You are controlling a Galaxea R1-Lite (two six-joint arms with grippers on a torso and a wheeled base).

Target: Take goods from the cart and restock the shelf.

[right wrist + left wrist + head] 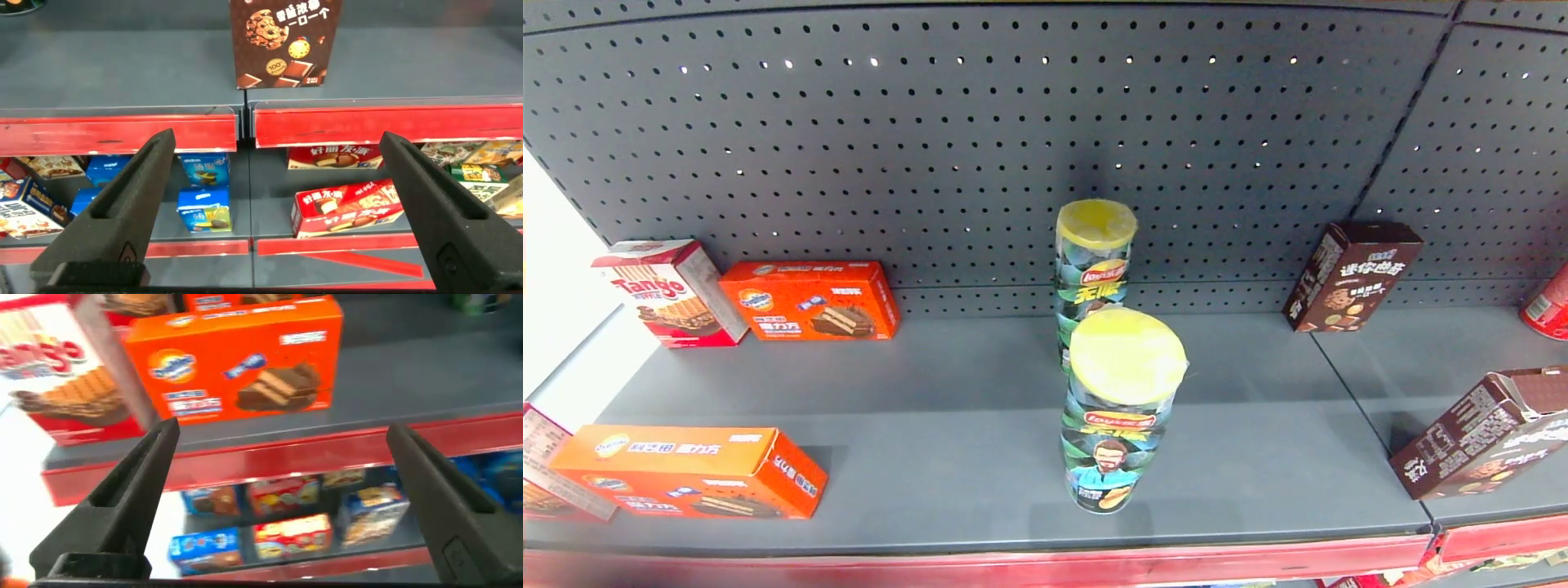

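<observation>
Two chip cans with yellow lids stand upright mid-shelf, one at the front [1117, 408] and one behind it [1093, 269]. My left gripper [282, 498] hangs open with nothing between its fingers, in front of the shelf's red front edge [270, 453], below an orange biscuit box [237, 359]. Facing the red shelf edge [368, 122], my right gripper [278, 204] is open and holds nothing, below a brown cookie box [284, 41].
The grey shelf [947, 433] carries a red wafer box [670, 290] and orange boxes [809, 298] [690, 469] at the left, brown boxes [1352, 273] [1478, 433] at the right. A red can [1547, 306] sits far right. Lower shelves hold blue [204, 196] and red packs [343, 204].
</observation>
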